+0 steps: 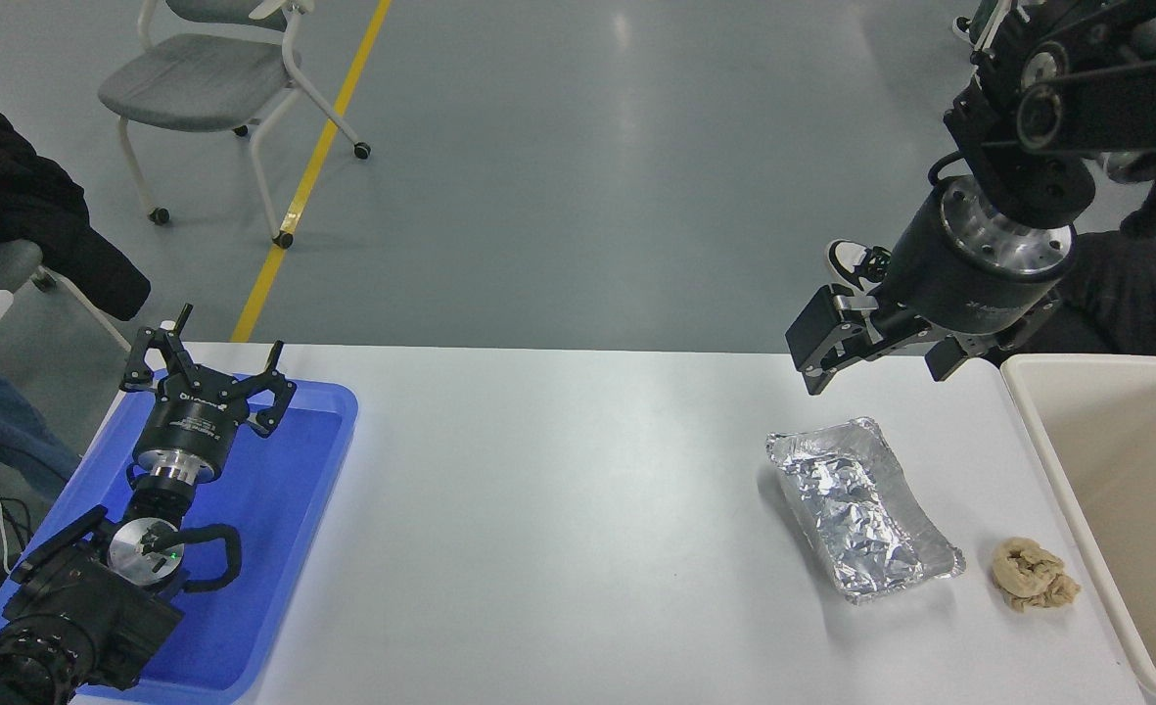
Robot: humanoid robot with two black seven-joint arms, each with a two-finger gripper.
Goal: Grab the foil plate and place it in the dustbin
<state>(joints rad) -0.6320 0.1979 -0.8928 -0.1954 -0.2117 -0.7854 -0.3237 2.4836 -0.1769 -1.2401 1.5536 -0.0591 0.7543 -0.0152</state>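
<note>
The foil plate [861, 509], a wrinkled silver rectangular tray, lies flat on the white table [558, 509] right of centre. Its long side runs diagonally toward the front right. The beige dustbin [1040, 441] stands at the table's right edge, partly cut off by the picture. My right gripper [881, 354] hangs in the air above the table's far edge, behind and above the foil plate. It is open, holds nothing and is clear of the plate. My left gripper [211, 364] is parked open over the blue tray at the lower left.
A small tan paper wad [1033, 578] lies between the foil plate and the dustbin. A flat blue tray [284, 509] sits at the table's left end. A chair [215, 88] stands on the floor behind. A seated person's shoe [847, 259] shows beyond the right arm.
</note>
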